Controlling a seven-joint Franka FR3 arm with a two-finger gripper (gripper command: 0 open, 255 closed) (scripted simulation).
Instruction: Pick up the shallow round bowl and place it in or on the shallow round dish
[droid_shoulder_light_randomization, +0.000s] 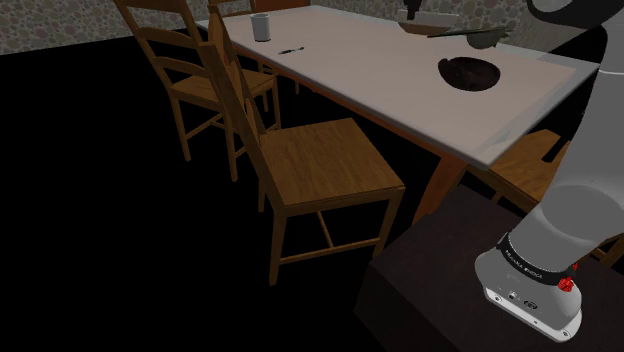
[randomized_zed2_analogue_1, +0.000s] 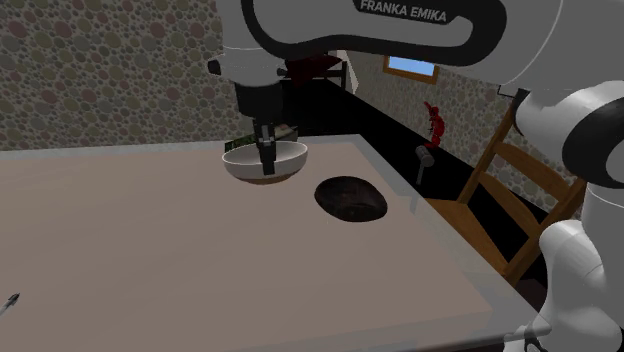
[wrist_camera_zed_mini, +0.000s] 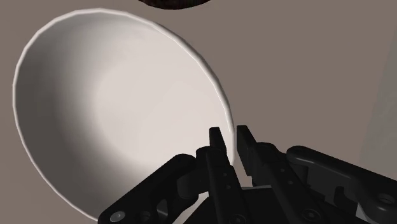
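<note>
One table (droid_shoulder_light_randomization: 400, 90); two chairs (droid_shoulder_light_randomization: 320, 165) beside it, a third partly seen at the far end, another cut off behind the arm (droid_shoulder_light_randomization: 590, 150). On the table one dark dish (randomized_zed2_analogue_1: 350, 198). Over the table one white bowl (randomized_zed2_analogue_1: 290, 160), gripper (wrist_camera_zed_mini: 229, 132) clenched on its rim; whether it is lifted is unclear. On the table one mug (droid_shoulder_light_randomization: 261, 27).

Long pale-topped table (droid_shoulder_light_randomization: 380, 85) runs across the upper right of the shoulder view, with a white cup (droid_shoulder_light_randomization: 261, 27) and a little dark pen-looking thing (droid_shoulder_light_randomization: 290, 49) near its far end. A wooden chair (droid_shoulder_light_randomization: 320, 160) sits mid-frame along its left side, a second chair (droid_shoulder_light_randomization: 205, 85) behind it, black area (droid_shoulder_light_randomization: 100, 250) at lower left. Second exterior view has a pebble-patterned wall (randomized_zed2_analogue_1: 100, 70) up top, a small window (randomized_zed2_analogue_1: 411, 66) and red figure (randomized_zed2_analogue_1: 434, 124) at upper right — plus another wooden chair (randomized_zed2_analogue_1: 505, 190) at the right edge.
</note>
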